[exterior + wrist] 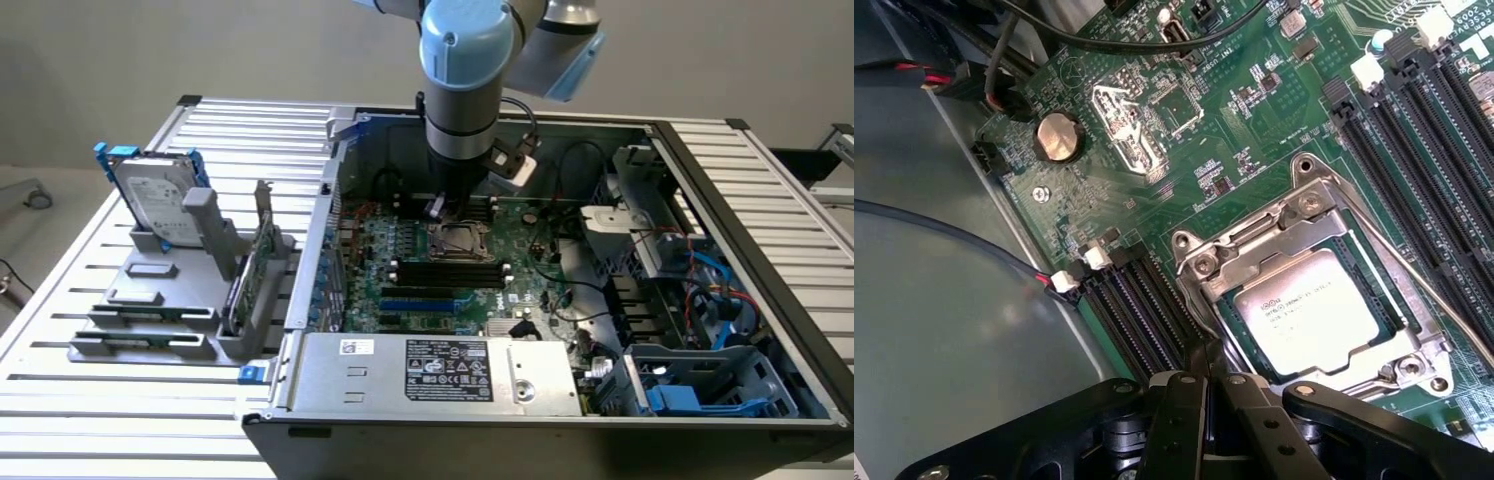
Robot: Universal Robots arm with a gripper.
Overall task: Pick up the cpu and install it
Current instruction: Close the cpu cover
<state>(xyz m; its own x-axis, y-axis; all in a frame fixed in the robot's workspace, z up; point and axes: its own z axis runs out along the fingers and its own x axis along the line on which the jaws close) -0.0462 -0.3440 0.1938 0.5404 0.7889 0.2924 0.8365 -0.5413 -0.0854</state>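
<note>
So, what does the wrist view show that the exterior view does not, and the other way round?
Wrist view: the print on the cpu, which lies in the socket. Exterior view: the arm, the case and the hard drive standing outside it. Shared: the green board, the socket and the shut gripper close to it.

Quick headcount here: one open pc case, one green motherboard, one cpu, one metal-framed socket, one coin battery, two banks of black memory slots. Also one power supply, one hard drive with blue rails, one robot arm. Couldn't count individual slots reliably, tbh.
</note>
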